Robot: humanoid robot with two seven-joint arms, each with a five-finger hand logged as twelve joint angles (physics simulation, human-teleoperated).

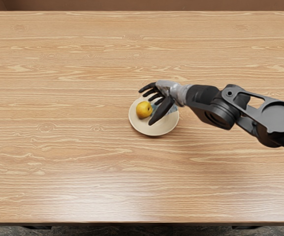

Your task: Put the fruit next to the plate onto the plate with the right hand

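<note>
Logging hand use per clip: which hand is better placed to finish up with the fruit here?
Right. The right hand hovers over the plate, fingers spread beside the yellow fruit, which lies on the plate. The left arm is not in view at all.

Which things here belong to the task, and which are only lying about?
Belong to the job: yellow fruit, lying on the plate; right hand, fingers spread over the plate.
Just there: wooden table.
</note>
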